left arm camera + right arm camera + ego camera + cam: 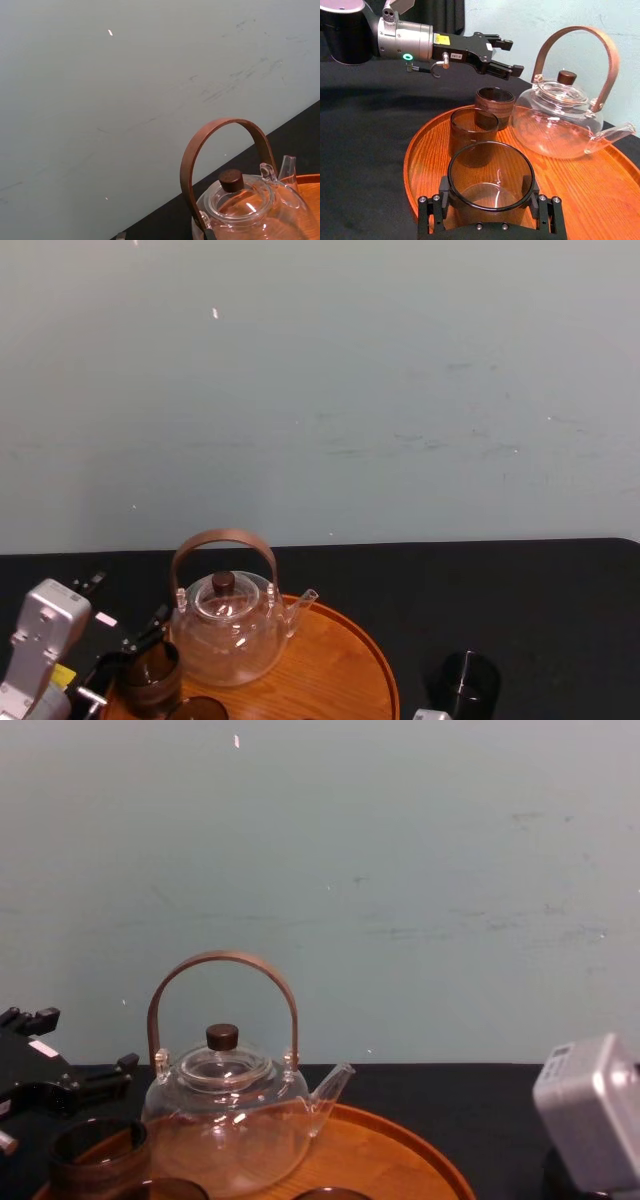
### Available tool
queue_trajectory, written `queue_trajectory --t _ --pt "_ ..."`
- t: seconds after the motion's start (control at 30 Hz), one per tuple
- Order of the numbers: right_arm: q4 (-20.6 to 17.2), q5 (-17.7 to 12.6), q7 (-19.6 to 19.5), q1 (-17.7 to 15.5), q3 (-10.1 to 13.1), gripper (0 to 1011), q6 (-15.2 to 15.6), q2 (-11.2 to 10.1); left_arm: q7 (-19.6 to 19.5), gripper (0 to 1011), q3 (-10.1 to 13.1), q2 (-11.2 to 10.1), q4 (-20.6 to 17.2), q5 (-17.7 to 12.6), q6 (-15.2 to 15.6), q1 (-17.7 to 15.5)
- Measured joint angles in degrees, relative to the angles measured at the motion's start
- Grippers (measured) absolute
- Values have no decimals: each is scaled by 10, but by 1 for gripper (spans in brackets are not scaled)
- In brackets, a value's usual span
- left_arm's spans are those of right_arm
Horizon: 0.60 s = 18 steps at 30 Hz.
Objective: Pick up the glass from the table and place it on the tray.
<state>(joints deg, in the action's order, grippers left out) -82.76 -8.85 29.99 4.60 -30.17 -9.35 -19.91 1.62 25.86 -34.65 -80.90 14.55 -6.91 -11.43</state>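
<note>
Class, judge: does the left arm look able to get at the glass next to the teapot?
Probably yes: the left gripper hovers open just above that glass, nothing between them, and the teapot stands beside it. The right gripper holds another glass.

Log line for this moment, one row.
right gripper: shut on glass, over tray | left gripper: open, by far glass | teapot: on tray
</note>
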Motion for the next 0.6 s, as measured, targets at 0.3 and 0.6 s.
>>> queue_trajectory --t 0.3,0.6 --pt "29 3 1 19 -12 911 -7 10 0 1001 0 0 0 0 0 0" --pt "45 6 -2 27 -16 911 -7 14 0 1001 0 0 0 0 0 0"
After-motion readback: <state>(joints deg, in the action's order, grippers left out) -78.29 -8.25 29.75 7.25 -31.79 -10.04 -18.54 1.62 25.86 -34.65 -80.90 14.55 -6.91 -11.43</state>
